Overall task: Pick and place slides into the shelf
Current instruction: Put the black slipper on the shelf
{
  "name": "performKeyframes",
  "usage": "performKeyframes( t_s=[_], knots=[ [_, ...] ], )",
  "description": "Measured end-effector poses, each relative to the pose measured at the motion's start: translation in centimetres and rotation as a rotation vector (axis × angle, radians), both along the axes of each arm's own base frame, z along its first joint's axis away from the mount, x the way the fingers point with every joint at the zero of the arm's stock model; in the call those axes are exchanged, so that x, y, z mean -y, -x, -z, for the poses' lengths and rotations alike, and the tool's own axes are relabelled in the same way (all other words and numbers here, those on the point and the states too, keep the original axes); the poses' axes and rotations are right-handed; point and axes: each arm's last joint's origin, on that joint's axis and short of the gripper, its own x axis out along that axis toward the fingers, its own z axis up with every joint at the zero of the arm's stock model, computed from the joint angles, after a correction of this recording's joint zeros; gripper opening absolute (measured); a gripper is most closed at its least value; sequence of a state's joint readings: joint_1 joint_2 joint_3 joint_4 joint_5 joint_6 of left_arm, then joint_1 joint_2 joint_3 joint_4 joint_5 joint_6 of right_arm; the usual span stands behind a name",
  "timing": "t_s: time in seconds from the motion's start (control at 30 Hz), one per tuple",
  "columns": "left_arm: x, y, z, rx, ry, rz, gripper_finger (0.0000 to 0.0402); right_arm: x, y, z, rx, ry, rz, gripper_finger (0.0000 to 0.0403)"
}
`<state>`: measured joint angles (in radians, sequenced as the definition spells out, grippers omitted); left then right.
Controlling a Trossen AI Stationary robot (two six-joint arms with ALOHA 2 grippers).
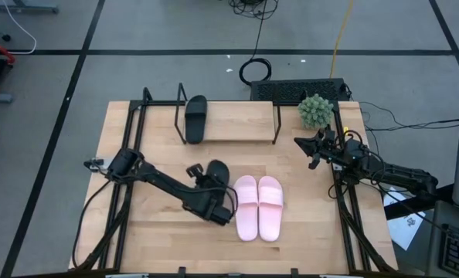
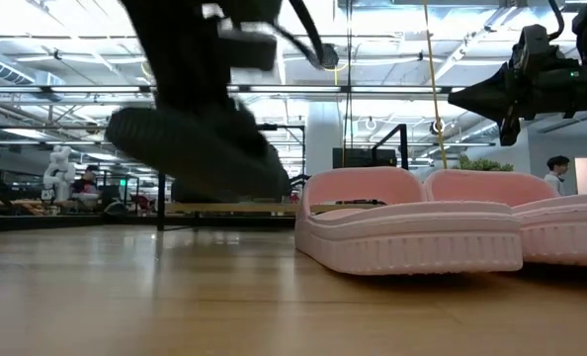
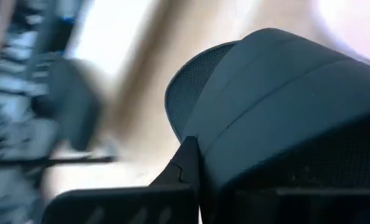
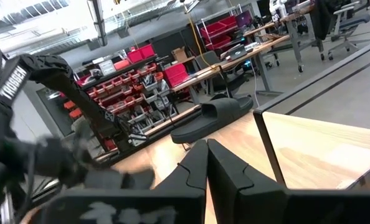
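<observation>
One black slide (image 1: pixel 214 174) hangs from my left gripper (image 1: pixel 213 198) over the table's middle, just left of the pink pair (image 1: pixel 258 205). In the low view this black slide (image 2: pixel 195 148) is off the wood and tilted. The pink pair (image 2: pixel 412 222) rests sole-down on the table. The other black slide (image 1: pixel 195 118) lies on the left part of the shelf (image 1: pixel 241 122), and also shows in the right wrist view as a black slide (image 4: pixel 213 117). My right gripper (image 1: pixel 299 142) is shut and touches nothing, raised near the shelf's right end. My left gripper is shut on the black slide, one finger (image 3: pixel 185 163) lying against its side edge below the wide strap (image 3: pixel 297 81). It comes from above. The slide is lifted clear of the table and hangs tilted below the gripper. The other finger is hidden by the slide.
A small potted plant (image 1: pixel 316 110) stands at the table's far right corner, beside the right arm. The shelf's thin black wire frame (image 4: pixel 267 146) rises at its ends. The right part of the shelf board is bare wood. Cables and a dark box (image 1: pixel 291 91) lie behind the table.
</observation>
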<state>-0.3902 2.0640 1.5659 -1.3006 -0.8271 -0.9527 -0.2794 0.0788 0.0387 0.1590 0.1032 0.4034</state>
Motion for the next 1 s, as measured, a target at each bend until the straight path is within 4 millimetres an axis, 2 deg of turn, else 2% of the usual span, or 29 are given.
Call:
performKeyframes(
  t_s=[0.13, 0.23, 0.3, 0.37, 0.53, 0.7, 0.87, 1.0],
  knots=[
    [-0.7, -0.1, -4.3, 0.112, -0.109, -0.109, 0.0001, 0.0, 0.0, 0.0, 0.003, -0.012, -0.001, 0.0000],
    [-2.0, -1.0, -7.2, 0.267, -0.163, -0.123, 0.0001, 0.0, 0.0, 0.0, 0.010, -0.028, -0.002, 0.0000],
    [-3.8, -1.7, -8.6, 0.286, -0.209, -0.123, 0.0001, 0.0, 0.0, 0.0, 0.017, -0.043, -0.004, 0.0000],
    [-6.5, -2.1, -9.2, 0.263, -0.256, -0.167, 0.0001, 0.0, 0.0, 0.0, 0.022, -0.054, -0.005, 0.0000],
    [-13.7, -2.6, -9.6, 0.222, -0.296, -0.324, 0.0000, 0.0, 0.0, 0.0, 0.027, -0.074, -0.006, 0.0000],
    [-19.4, -4.3, -9.2, 0.141, -0.281, -0.292, 0.0000, 0.0, 0.0, 0.1, 0.024, -0.073, -0.004, 0.0000],
    [-23.5, -6.0, -7.9, 0.085, -0.212, -0.127, 0.0000, 0.0, 0.0, 0.1, 0.025, -0.077, -0.002, 0.0000],
    [-25.4, -5.6, -6.0, 0.002, -0.189, -0.072, 0.0000, 0.0, 0.0, 0.1, 0.026, -0.078, -0.002, 0.0000]
  ],
)
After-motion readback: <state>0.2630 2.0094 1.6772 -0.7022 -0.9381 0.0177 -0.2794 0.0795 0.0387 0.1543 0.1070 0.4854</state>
